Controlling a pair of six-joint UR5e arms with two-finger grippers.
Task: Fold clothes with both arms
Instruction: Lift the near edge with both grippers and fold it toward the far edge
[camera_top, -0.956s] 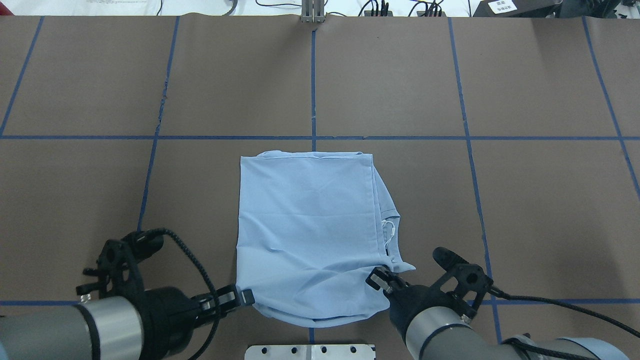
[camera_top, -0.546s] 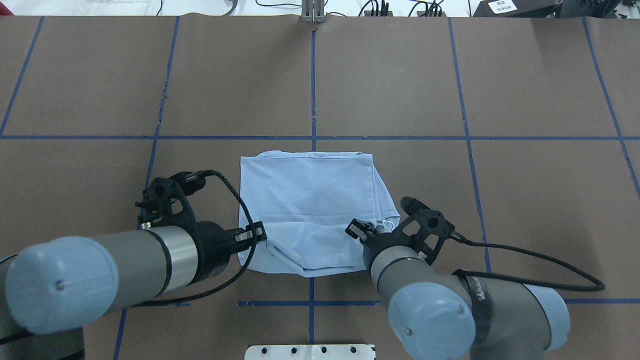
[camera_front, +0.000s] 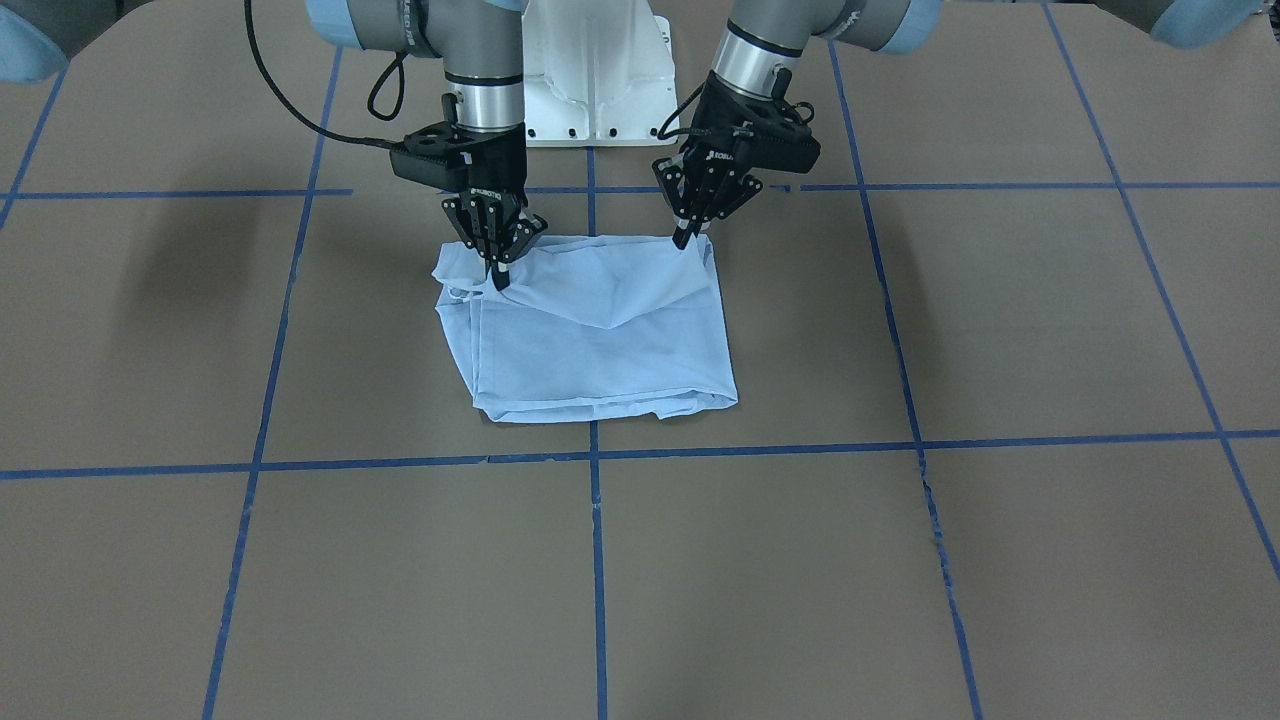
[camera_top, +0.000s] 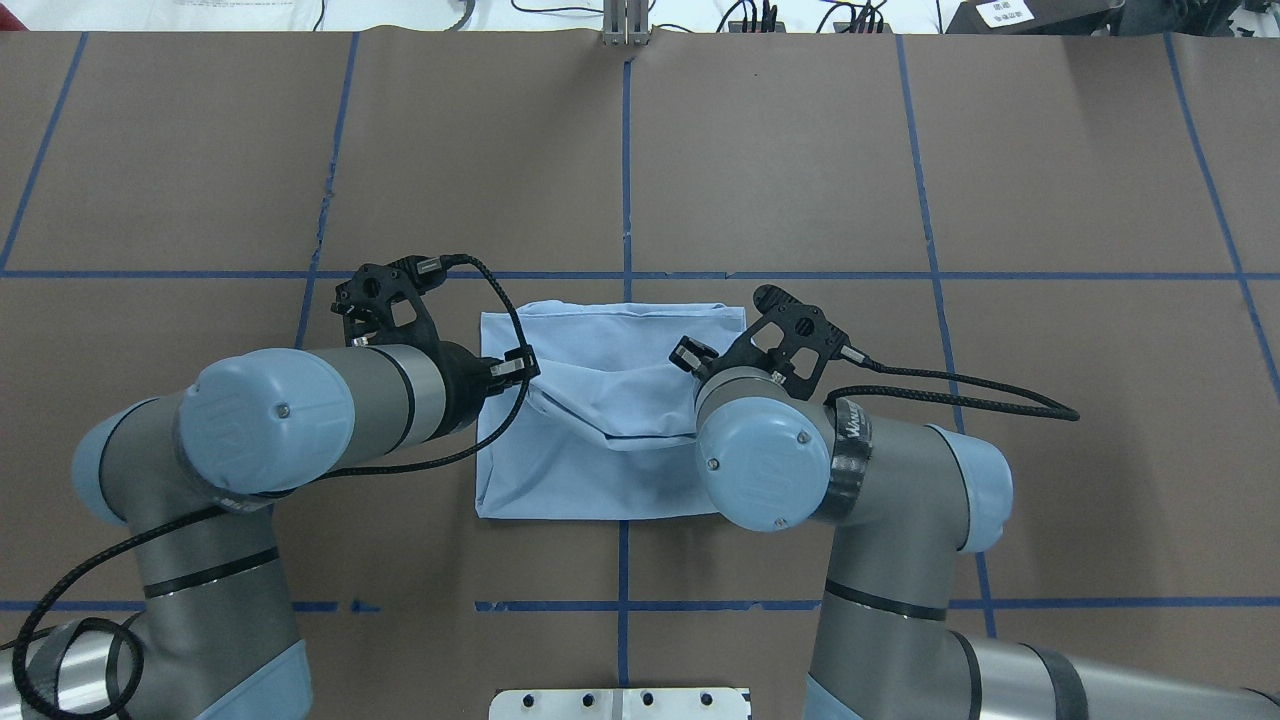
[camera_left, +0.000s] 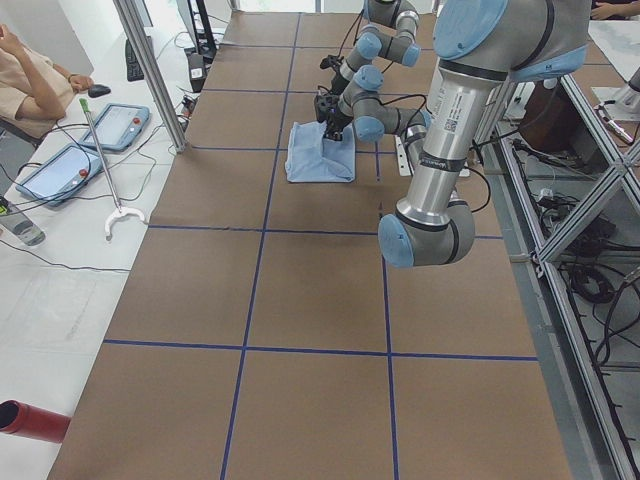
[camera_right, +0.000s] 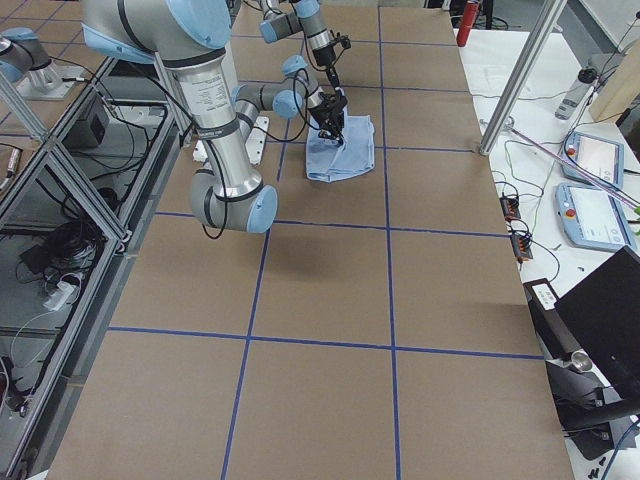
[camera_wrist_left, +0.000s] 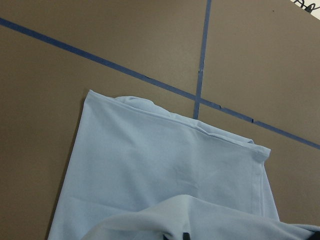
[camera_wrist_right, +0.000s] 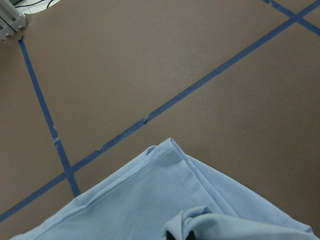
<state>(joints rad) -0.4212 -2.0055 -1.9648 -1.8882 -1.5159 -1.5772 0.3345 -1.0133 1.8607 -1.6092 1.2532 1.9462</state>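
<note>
Over the shirt, left gripper and right gripper each pinch a raised corner, mid-fold; next, probably lay both level at the far edge.

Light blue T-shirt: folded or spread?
Partly folded: light blue T-shirt is a layered rectangle; left gripper and right gripper hold one edge raised.
</note>
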